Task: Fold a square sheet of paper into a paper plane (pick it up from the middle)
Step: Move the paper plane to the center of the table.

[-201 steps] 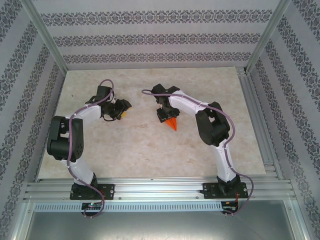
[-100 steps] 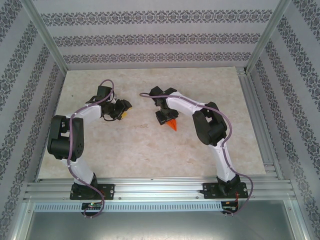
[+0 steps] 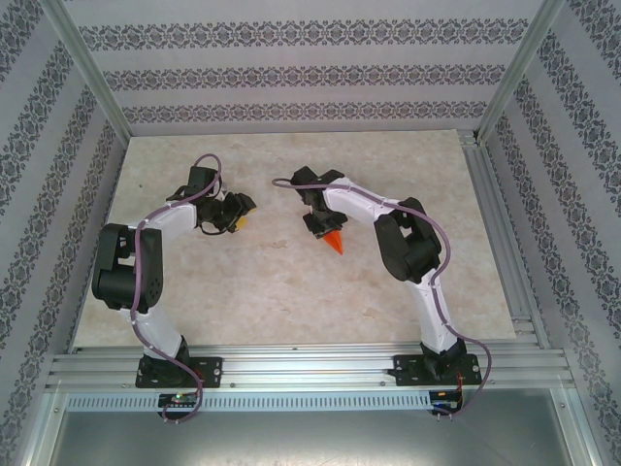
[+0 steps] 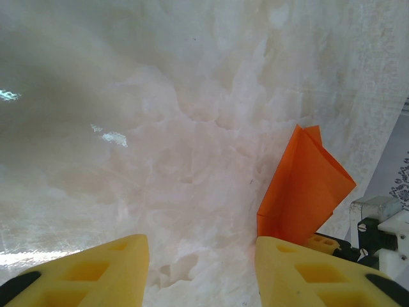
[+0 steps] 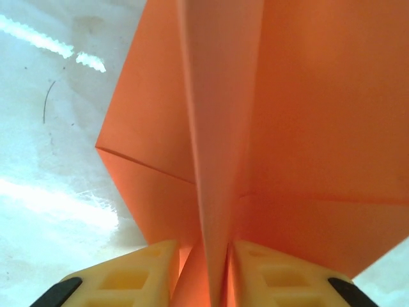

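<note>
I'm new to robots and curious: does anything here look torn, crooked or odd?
Nothing stands out. The paper plane looks crisply folded and untorn, its centre ridge pinched in the right tool; the left tool hovers open nearby.

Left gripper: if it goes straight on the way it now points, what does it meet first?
Probably the pale marble-patterned tabletop; the folded orange paper stands beside that line, though depth is unclear.
</note>
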